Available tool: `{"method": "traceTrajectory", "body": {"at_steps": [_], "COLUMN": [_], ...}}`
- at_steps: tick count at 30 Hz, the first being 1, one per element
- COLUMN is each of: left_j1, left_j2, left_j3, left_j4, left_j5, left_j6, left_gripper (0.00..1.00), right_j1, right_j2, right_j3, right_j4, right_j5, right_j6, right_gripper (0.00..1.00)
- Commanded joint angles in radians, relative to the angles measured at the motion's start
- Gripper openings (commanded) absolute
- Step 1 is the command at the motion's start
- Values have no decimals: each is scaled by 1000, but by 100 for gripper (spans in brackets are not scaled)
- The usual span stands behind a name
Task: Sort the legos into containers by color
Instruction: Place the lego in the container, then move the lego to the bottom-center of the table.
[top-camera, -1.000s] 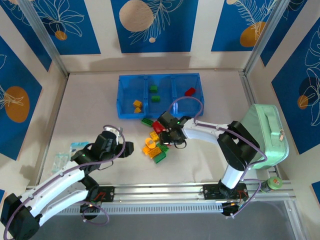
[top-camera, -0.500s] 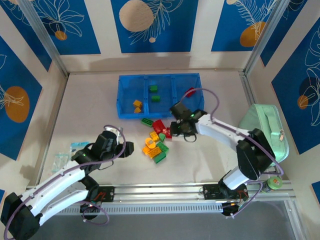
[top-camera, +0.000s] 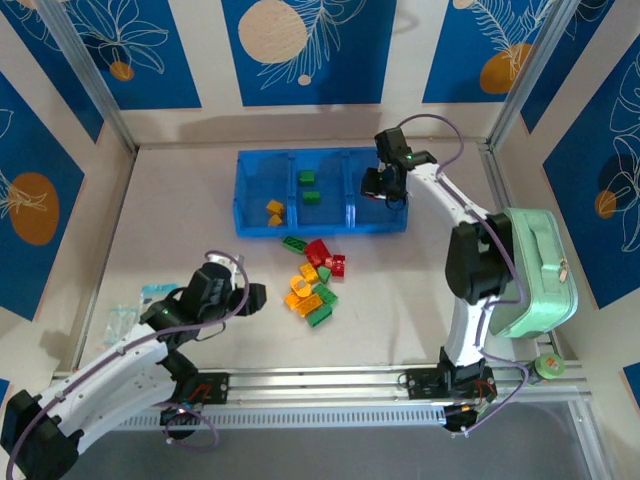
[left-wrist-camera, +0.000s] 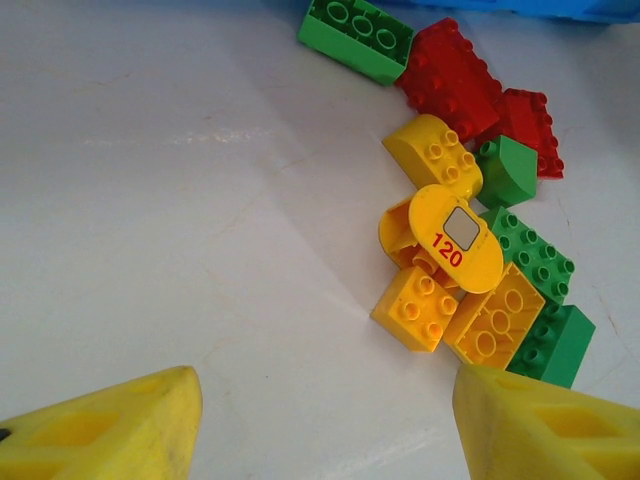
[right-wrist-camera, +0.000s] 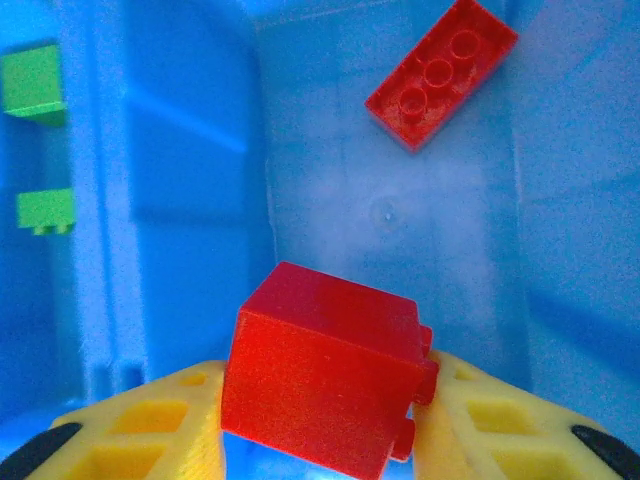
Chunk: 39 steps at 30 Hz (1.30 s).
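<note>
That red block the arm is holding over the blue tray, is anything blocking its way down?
Nothing visible does. The right end effector holds the red brick above the tray's right compartment; bare floor lies below, and the flat red brick there lies aside.

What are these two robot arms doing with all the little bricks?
They are sorting bricks by colour into a blue tray. The right arm grips a red brick in its jaws over the tray's right compartment, where another red brick lies. Green bricks sit in the middle compartment, orange-yellow ones in the left. The left arm hovers near the loose pile, jaws open and empty.
</note>
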Motion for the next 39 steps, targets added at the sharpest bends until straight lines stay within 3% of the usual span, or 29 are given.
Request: {"method": "traceTrajectory", "body": {"at_steps": [1, 2, 4, 10, 16, 23, 29, 39], "left_j1": [9, 10, 8, 8, 8, 8, 8, 5], "left_j2": [-16, -18, -19, -11, 6, 87, 154, 125], "left_j3": [32, 34, 39, 43, 11, -3, -3, -6], "left_j4": [-43, -48, -51, -41, -7, 69, 139, 114], "left_j5": [-23, -23, -22, -20, -9, 21, 47, 43], "left_j6": [16, 16, 19, 17, 12, 10, -1, -15], "left_gripper": [67, 67, 67, 67, 67, 67, 67, 66], "right_j1": [-1, 5, 29, 108, 268, 484, 675, 827], "right_j2": [68, 83, 76, -68, -300, -462, -439, -301], "right_j3": [118, 154, 199, 181, -129, -498, -617, -652], "right_j4": [-108, -130, -149, -147, -55, 78, 45, 9], "right_j5": [-15, 3, 57, 149, 199, 55, 83, 130], "right_j6": [-40, -41, -45, -45, -21, 57, 196, 470], "right_gripper": [67, 79, 86, 88, 88, 86, 86, 87]}}
